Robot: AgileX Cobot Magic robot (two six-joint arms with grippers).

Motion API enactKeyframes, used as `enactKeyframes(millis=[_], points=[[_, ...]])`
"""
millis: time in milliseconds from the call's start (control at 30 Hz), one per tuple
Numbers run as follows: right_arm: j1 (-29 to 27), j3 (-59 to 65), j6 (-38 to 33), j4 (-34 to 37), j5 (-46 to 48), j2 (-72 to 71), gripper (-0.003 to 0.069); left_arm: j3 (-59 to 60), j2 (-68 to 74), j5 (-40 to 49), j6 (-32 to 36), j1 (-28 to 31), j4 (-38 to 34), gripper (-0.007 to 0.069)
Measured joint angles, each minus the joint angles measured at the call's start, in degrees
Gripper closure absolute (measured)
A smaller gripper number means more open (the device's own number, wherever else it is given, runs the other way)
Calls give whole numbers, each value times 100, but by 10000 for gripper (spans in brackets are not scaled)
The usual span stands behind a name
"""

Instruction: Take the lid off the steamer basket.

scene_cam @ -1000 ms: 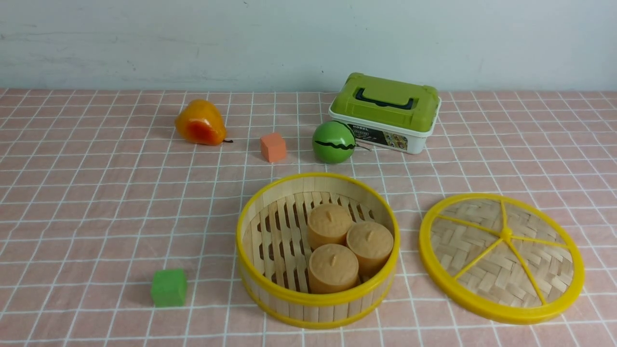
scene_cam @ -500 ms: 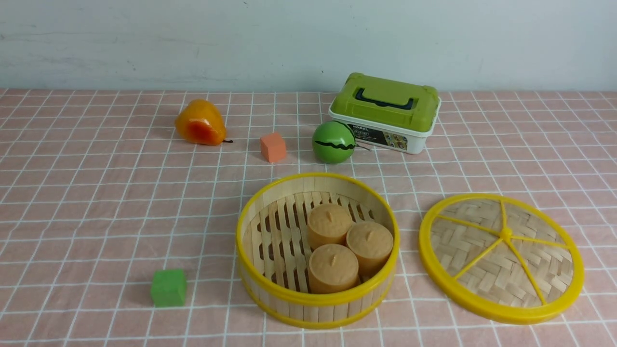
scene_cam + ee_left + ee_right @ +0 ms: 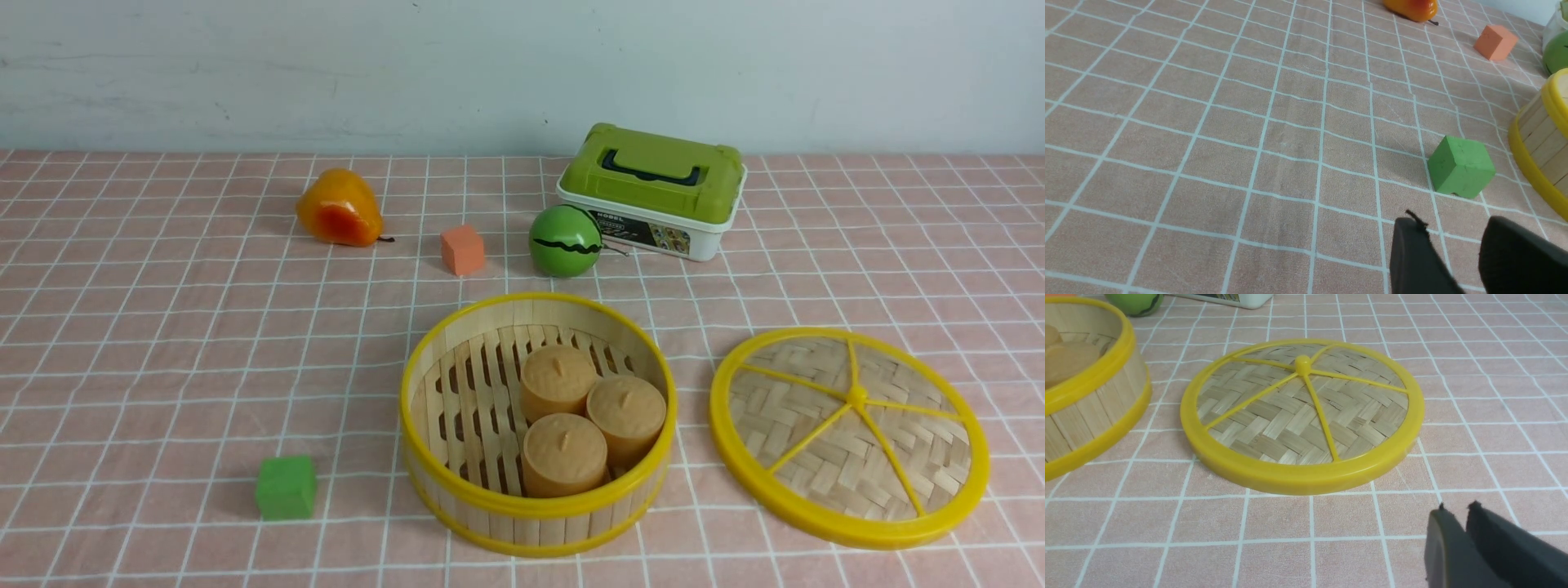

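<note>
Two grippers in the wrist views, both unloaded. Left gripper point(image 3: 1452, 222): fingers parted, clear gap between the tips, tablecloth visible through it, nothing held or touched. Right gripper point(image 3: 1457, 510): only a narrow gap at the tips, barely open, nothing held or touched. Neither gripper shows in the front view. Lid point(image 3: 849, 429) is off the steamer basket point(image 3: 539, 508), lying flat on the cloth to the basket's right, knob up, rims apart. Basket sits upright and open, near the middle of the front view; three brown buns point(image 3: 565, 455) are grouped in its right half, slatted floor bare on the left. Surface is a table under pink tablecloth point(image 3: 163, 351) with a white grid, a few slight ripples. Green cube point(image 3: 286, 488) is left of the basket, on the near side. Beyond the basket: orange cube point(image 3: 463, 250), green ball point(image 3: 565, 241) with dark wavy stripes, and a white box point(image 3: 653, 192) with green lid and dark handle slot, just behind and right of the ball. Yellow-orange pear point(image 3: 341, 208) with a red patch lies far left. Pale wall point(image 3: 522, 73) behind the table, faintly scuffed on the left.
</note>
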Motion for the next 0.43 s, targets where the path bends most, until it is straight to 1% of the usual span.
enactKeyframes(millis=[433], points=[[0,0,0,0,0,0,589,0,0,0,0,0,0,386]])
